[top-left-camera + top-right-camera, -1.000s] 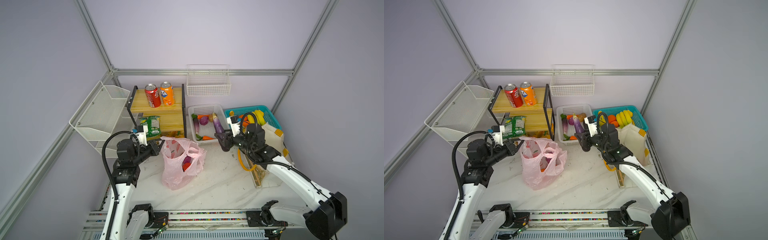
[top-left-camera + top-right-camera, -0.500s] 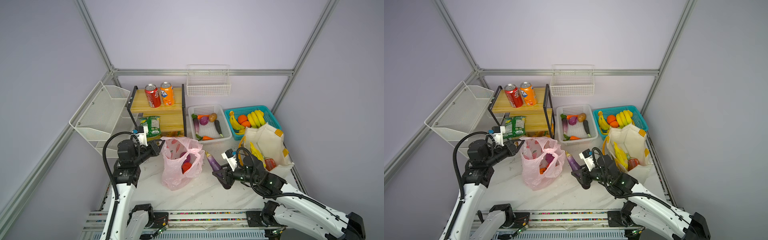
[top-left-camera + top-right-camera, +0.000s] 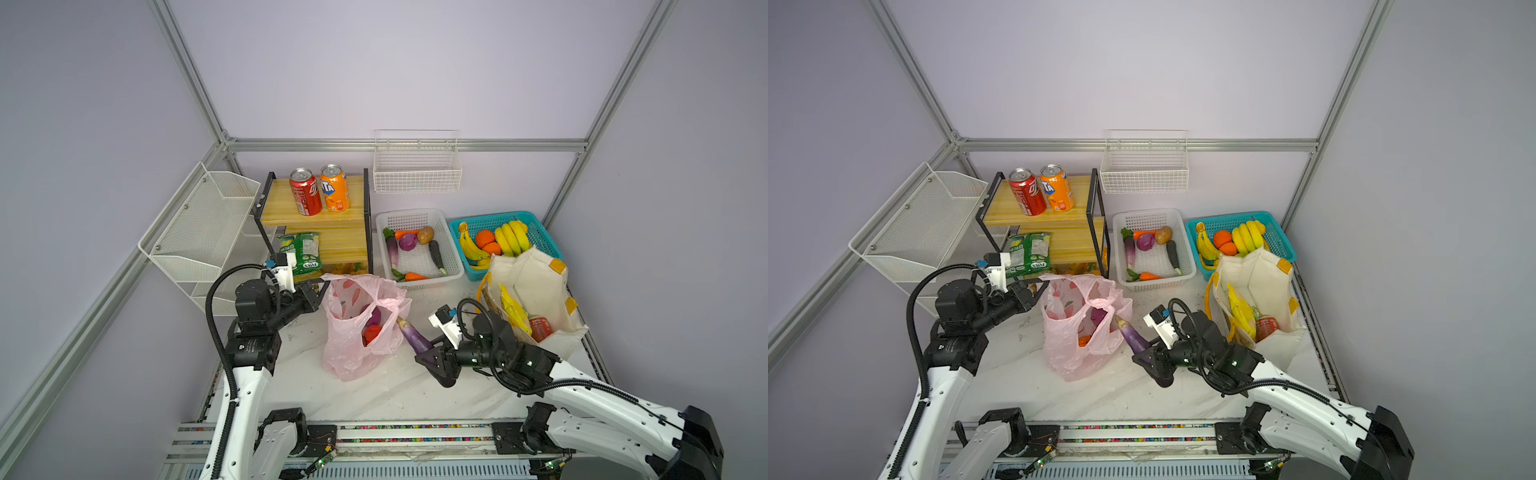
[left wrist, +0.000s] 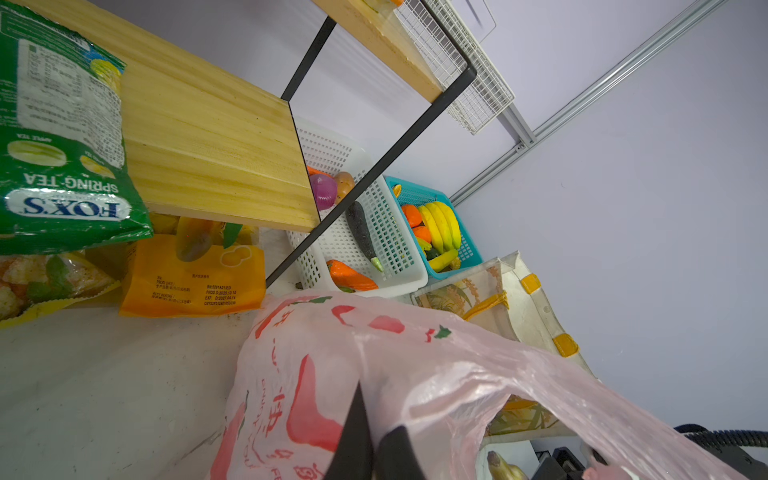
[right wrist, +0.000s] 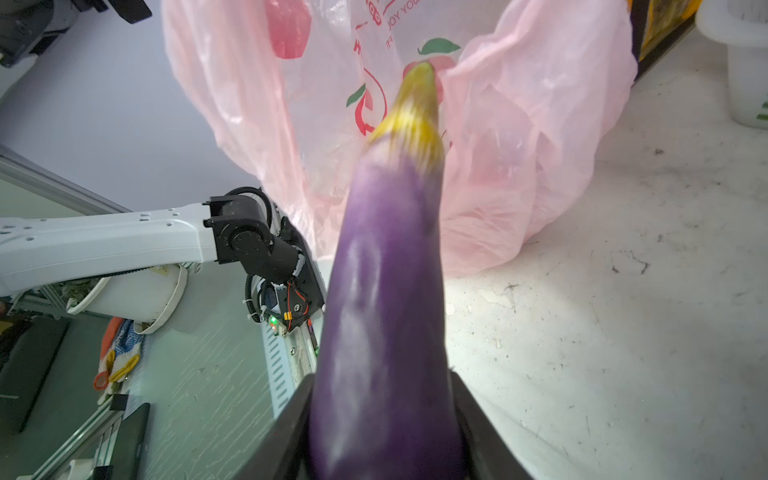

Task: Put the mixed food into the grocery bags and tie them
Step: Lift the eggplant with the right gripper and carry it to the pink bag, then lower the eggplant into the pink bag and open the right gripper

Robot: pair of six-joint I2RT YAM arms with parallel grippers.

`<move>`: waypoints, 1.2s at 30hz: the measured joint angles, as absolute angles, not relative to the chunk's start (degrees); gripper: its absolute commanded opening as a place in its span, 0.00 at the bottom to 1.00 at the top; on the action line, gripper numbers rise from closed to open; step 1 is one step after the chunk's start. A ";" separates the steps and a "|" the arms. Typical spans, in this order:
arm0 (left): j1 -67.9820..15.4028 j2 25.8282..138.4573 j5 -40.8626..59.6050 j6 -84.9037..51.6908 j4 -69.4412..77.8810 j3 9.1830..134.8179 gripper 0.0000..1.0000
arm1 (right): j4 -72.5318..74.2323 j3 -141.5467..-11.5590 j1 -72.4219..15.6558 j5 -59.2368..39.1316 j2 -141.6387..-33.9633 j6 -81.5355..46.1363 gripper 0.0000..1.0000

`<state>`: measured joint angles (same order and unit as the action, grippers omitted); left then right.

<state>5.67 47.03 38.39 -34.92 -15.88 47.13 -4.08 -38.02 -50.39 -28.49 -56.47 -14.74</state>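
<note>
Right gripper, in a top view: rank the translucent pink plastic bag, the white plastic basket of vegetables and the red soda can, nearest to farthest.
1. Translucent pink plastic bag, just left of the right gripper.
2. White plastic basket, farther back, mid-table.
3. Red soda can, on the wooden shelf, far back left.

Our top views overlook the tabletop [image 3: 365, 395] from its front edge; both wrist views closely face the pink bag [image 4: 415, 374].

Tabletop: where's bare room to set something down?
Bare marble between the pink bag and the front rail, and a strip between the bag and the left arm. Crowded at the back: wooden shelf, white basket, teal basket, cream tote. Right gripper holds the eggplant beside the bag.
</note>
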 measured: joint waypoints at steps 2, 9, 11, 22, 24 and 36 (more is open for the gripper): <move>5.67 47.03 38.48 -34.89 -15.88 47.13 0.00 | -3.97 -41.36 -50.43 -28.53 -59.88 -13.43 0.22; 5.67 47.07 39.44 -34.89 -15.88 47.13 0.00 | -3.09 -53.36 -50.43 -27.66 -68.38 -9.28 0.22; 5.67 47.18 40.01 -34.89 -15.88 47.13 0.00 | -1.43 -54.83 -50.43 -27.68 -70.22 -9.32 0.22; 5.54 47.42 41.65 -34.85 -15.88 47.13 0.00 | 16.43 -55.61 -51.37 -21.34 -77.78 -13.28 0.22; 5.43 47.57 41.80 -34.85 -15.88 47.13 0.00 | 19.70 -55.59 -51.88 -19.35 -78.65 -13.78 0.22; 4.12 47.79 41.80 -34.87 -15.88 47.13 0.00 | 34.13 -55.40 -57.95 -10.37 -86.28 -20.14 0.24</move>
<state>4.12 47.79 41.80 -34.87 -15.88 47.13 34.13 -55.40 -57.95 -10.37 -86.28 -20.14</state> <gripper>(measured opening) 0.047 0.456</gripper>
